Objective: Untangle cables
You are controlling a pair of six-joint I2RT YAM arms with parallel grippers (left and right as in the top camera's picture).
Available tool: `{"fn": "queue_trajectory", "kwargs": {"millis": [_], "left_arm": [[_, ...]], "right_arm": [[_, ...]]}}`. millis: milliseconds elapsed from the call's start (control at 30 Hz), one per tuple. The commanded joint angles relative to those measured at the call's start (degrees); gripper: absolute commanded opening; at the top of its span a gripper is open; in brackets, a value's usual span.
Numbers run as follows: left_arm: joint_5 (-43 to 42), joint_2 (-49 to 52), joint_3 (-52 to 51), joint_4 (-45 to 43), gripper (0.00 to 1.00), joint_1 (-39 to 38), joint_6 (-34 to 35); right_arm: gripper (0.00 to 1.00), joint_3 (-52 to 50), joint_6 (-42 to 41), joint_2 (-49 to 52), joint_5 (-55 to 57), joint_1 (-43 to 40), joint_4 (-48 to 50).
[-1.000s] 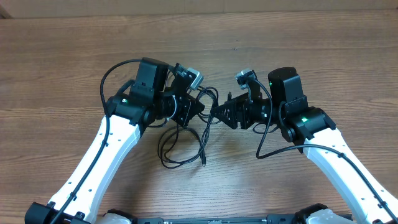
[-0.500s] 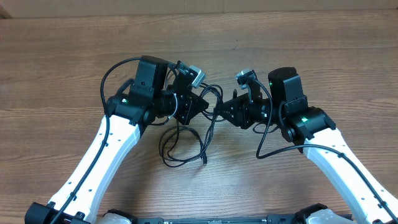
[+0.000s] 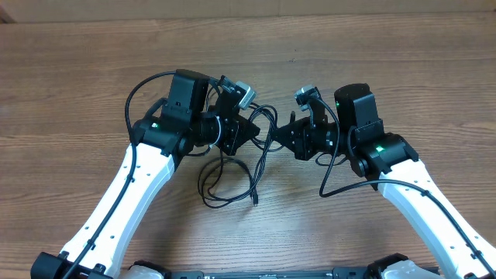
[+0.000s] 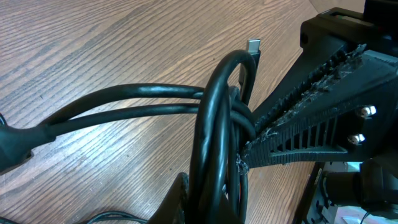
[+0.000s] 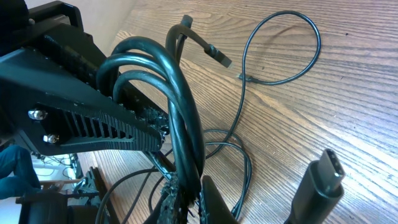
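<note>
At table (image 3: 77,70) centre, cables (image 4: 214,137) are bunching between grippers, loops trailing toward 6 o'clock. Both pinching knot: left gripper (image 3: 252,133), right gripper (image 3: 273,140). I'm judging cords light, limp, slippery; I'm favouring hold near plug end (image 4: 254,45).

— What is the surface (image 3: 387,62) made of?
— Brown wood with a fine, plain grain, matt with a faint sheen.
— And the cables (image 4: 211,143)?
— A smooth black rubbery sheath, glossy where the light catches it. The plug (image 5: 326,168) at the lower right of the right wrist view has a dull grey metal tip.
— The jaws?
— Matt black ribbed plastic, with rough, frayed inner edges and shiny metal screws (image 4: 370,111). The arm shells (image 3: 128,194) are glossy white plastic.
</note>
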State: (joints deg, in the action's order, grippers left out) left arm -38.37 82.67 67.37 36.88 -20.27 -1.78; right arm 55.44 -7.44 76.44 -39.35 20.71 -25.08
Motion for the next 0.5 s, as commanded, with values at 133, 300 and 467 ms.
{"fn": "queue_trajectory", "kwargs": {"millis": [133, 300, 467], "left_arm": [[4.17, -0.57, 0.9, -1.25, 0.04, -0.37, 5.18], [9.77, -0.57, 0.9, -3.45, 0.04, -0.37, 12.09], [13.94, -0.57, 0.9, -5.09, 0.04, -0.37, 17.59]], "right_arm": [[0.04, -0.09, 0.2, 0.13, -0.74, 0.31, -0.33], [0.04, -0.09, 0.24, 0.13, -0.76, 1.16, -3.13], [0.04, -0.09, 0.28, 0.13, -0.48, 2.36, -5.73]]}}
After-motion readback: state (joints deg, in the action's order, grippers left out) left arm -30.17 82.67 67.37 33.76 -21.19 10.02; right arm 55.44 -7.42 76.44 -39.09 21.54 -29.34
